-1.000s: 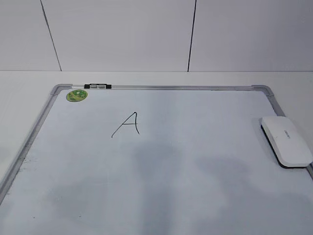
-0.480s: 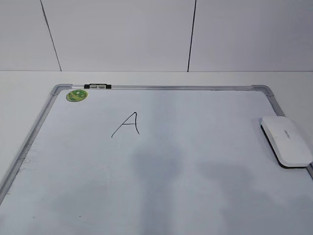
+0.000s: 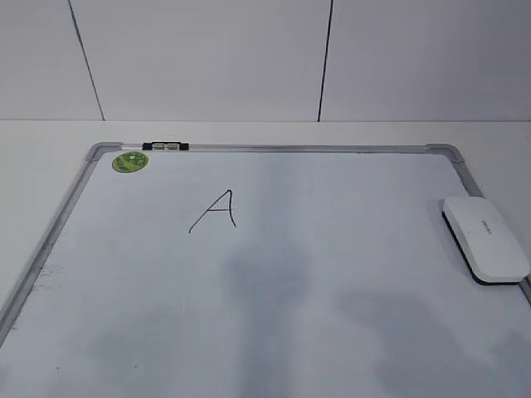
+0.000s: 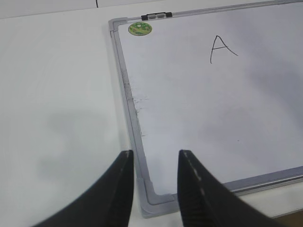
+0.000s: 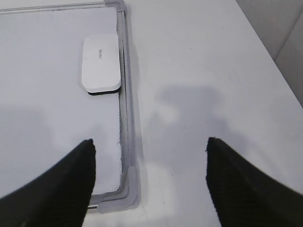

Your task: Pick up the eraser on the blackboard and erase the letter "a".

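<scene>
The white eraser (image 3: 485,239) lies flat at the right edge of the blackboard (image 3: 274,149), and also shows in the right wrist view (image 5: 101,63). A pointed capital "A" (image 3: 217,211) is drawn left of the board's middle; it shows in the left wrist view (image 4: 221,47) too. No lowercase cursive "a" shows in any view. My left gripper (image 4: 156,153) is open and empty above the board's near left corner (image 4: 156,201). My right gripper (image 5: 149,142) is wide open and empty above the near right corner (image 5: 130,187), well short of the eraser. Neither gripper shows in the exterior view.
A round green sticker (image 3: 130,162) and a small black-and-white clip (image 3: 166,146) sit at the board's far left corner. The board lies on a white table (image 5: 199,56). A white panelled wall (image 3: 207,58) stands behind it.
Only the faint shadows on the near part of the board have shifted slightly. The eraser and the board have not moved.
</scene>
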